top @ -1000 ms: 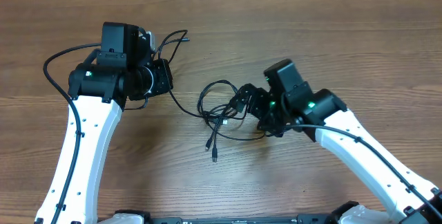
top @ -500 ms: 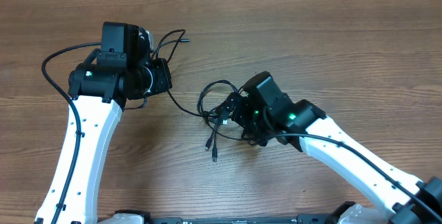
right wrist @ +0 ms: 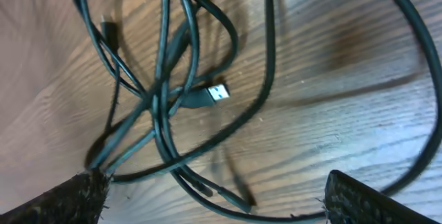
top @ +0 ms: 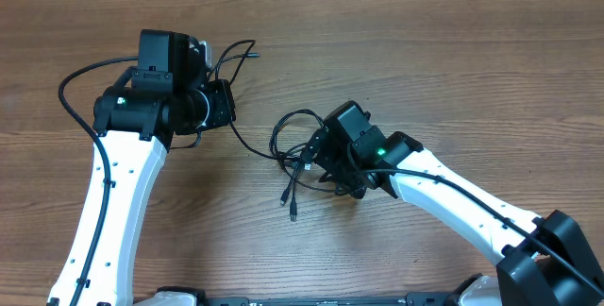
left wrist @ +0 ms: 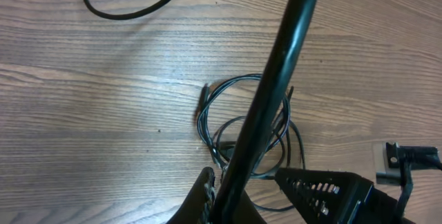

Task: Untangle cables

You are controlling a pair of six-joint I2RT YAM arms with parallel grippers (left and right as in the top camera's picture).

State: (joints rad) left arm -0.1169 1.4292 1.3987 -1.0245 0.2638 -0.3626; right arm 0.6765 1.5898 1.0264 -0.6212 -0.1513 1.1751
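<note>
Robotics lab bench, by the look of it. Bare wood-grain tabletop fills every view. Two white robot arms, left arm and right arm, enter from the bottom edge of the overhead frame. Green status light on the right one. Thick black wire loops off the left one, upper left. Thin black cables tangled mid-frame. Room beyond: can't tell.

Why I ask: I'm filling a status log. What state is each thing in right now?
left gripper: fingers shut on nothing.
right gripper: fingers wide open over the tangle, nothing gripped.
cables: tangled in crossed loops, lying on the table.
</note>
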